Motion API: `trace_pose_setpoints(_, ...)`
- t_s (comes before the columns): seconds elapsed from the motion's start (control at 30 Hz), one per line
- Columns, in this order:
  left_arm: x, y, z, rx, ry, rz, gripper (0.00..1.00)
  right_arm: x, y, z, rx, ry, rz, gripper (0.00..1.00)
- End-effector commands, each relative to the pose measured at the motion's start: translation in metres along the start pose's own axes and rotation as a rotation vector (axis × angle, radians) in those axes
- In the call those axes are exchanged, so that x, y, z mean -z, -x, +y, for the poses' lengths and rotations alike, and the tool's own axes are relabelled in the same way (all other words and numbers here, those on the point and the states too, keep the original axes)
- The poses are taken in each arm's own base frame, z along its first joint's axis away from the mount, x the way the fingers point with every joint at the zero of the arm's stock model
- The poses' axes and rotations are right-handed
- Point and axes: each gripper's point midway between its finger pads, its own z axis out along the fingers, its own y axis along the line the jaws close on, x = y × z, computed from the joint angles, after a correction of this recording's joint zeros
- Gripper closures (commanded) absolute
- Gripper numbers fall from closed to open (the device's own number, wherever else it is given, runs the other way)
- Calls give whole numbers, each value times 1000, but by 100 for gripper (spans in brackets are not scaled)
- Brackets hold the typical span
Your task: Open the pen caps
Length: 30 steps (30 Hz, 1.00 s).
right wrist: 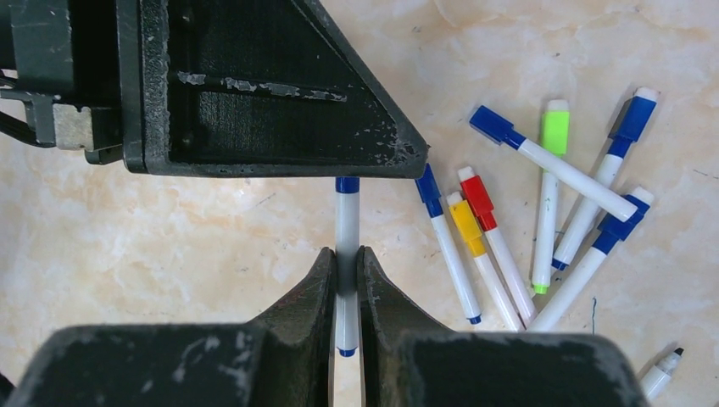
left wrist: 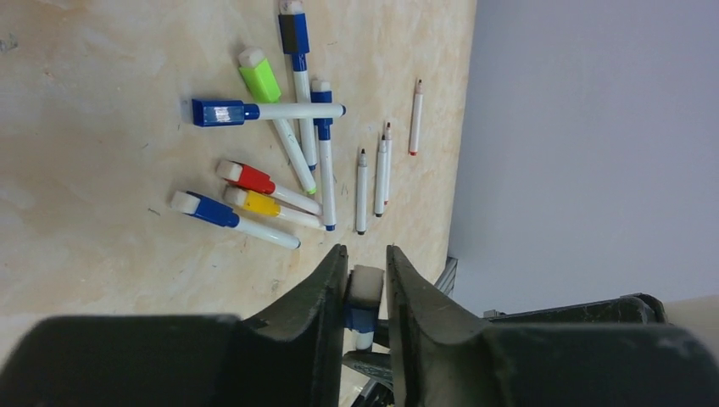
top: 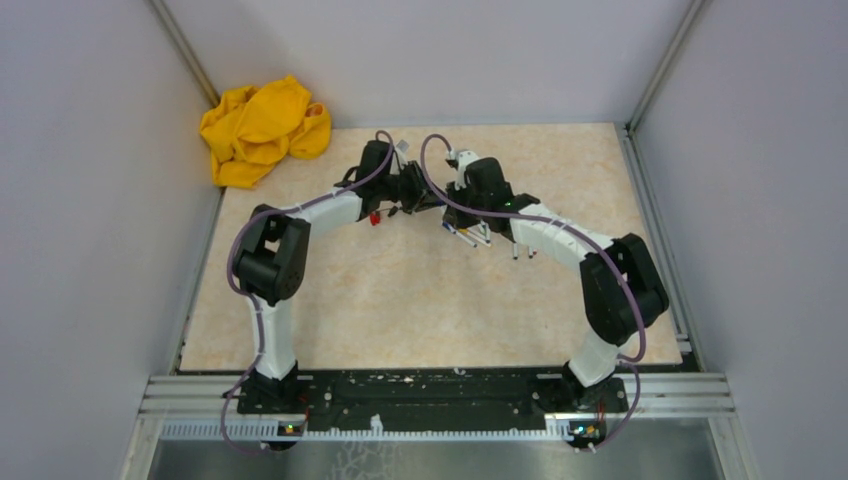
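Left fingers (left wrist: 322,298) clamped on blue cap (left wrist: 363,315), bottom centre of left wrist view; right fingers (right wrist: 315,292) clamped on its white barrel (right wrist: 346,229). Cap's likely light, stiff, slick: hold its sides squarely, pull straight off.

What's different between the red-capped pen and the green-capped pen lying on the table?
The red-capped pen lies side by side with a yellow-capped pen, the green-capped pen under a blue-capped pen that crosses it. The red-capped pen's cap is deep red, the green-capped pen's lime. Both have white bodies and caps on.
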Motion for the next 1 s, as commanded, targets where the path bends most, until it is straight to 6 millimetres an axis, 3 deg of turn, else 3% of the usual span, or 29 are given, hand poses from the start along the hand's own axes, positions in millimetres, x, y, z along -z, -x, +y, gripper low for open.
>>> trace_pose_setpoints(0.0,-3,-3,-2,21,-21,7,79,9,20,12,6,25,-78,100)
trace_pose_setpoints(0.1,-2,-5,-1,18,-25,6,100,9,21,12,3,25,-84,100)
trace_pose_setpoints(0.43,-4,14,-13,-32,-23,-46,100,3,19,14,-17,40,-97,100)
trace_pose_setpoints(0.57,3,54,-8,-76,32,-136,100,6,-8,11,-37,27,-68,100)
trace_pose_setpoints(0.77,15,122,18,-5,49,-232,100,11,-55,1,-99,-2,-33,100)
trace_pose_setpoints(0.83,18,137,23,-3,62,-259,100,13,-57,1,-106,-4,-37,100)
trace_pose_setpoints(0.97,22,143,30,-27,111,-266,100,21,-45,-4,-113,-44,-83,100)
